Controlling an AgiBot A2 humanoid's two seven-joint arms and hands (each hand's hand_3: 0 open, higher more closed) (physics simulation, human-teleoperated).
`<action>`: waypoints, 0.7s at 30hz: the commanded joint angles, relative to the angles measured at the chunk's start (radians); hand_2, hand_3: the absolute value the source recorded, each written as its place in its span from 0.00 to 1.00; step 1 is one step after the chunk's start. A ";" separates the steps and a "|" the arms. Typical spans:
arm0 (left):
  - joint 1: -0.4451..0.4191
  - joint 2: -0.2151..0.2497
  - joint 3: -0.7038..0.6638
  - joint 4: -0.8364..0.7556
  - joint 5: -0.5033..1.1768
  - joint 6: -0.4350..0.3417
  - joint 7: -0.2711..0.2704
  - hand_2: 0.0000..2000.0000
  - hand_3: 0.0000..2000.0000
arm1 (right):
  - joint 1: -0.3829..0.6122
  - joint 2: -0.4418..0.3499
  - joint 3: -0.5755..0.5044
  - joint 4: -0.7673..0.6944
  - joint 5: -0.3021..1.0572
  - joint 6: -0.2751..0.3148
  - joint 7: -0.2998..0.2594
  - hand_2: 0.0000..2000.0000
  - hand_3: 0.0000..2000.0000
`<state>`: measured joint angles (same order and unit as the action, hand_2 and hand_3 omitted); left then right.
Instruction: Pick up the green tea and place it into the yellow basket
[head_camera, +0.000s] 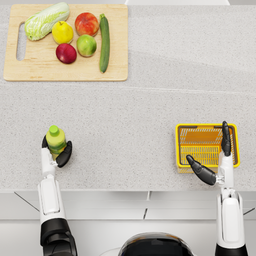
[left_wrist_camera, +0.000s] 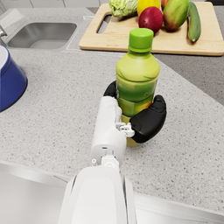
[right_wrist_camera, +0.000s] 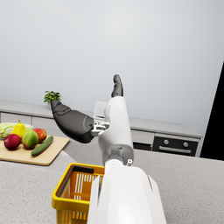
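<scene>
Already the green tea (left_wrist_camera: 137, 74) was clasped low on its body by the left hand (left_wrist_camera: 142, 118), upright at the counter (head_camera: 135, 110) edge, well apart from the yellow basket (head_camera: 181, 145). Over that basket the right hand (head_camera: 215, 157) was spread wide, holding nothing. A tip or slip (the bottle being top-heavy above the grasp) could be caused by a quick carry across.

Cutting board (head_camera: 65, 70) — fruit, cucumber (head_camera: 104, 42), cabbage (head_camera: 46, 20)

Bare surface (head_camera: 135, 135) stretches along the front edge up to the yellow basket (head_camera: 181, 145), where the right hand (head_camera: 212, 160) hangs over its open top.
</scene>
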<state>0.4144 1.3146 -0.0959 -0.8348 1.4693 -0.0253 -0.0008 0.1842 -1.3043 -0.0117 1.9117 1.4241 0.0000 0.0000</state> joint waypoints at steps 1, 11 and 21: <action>-0.013 0.002 -0.021 -0.096 0.000 0.006 0.001 1.00 0.82 | 0.009 -0.002 -0.003 0.007 0.000 0.000 0.000 0.00 0.00; -0.048 0.030 0.145 -0.940 0.000 -0.027 -0.002 1.00 1.00 | 0.051 -0.067 0.268 -0.037 0.000 0.000 0.000 0.00 0.00; 0.060 0.176 0.465 -0.962 0.000 -0.045 -0.007 1.00 1.00 | 0.169 -0.177 0.371 -0.122 0.166 0.000 0.000 0.00 0.00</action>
<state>0.4382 1.4584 0.3071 -1.7939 1.4691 -0.0711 -0.0073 0.3179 -1.4577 0.3319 1.8047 1.6132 0.0000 0.0000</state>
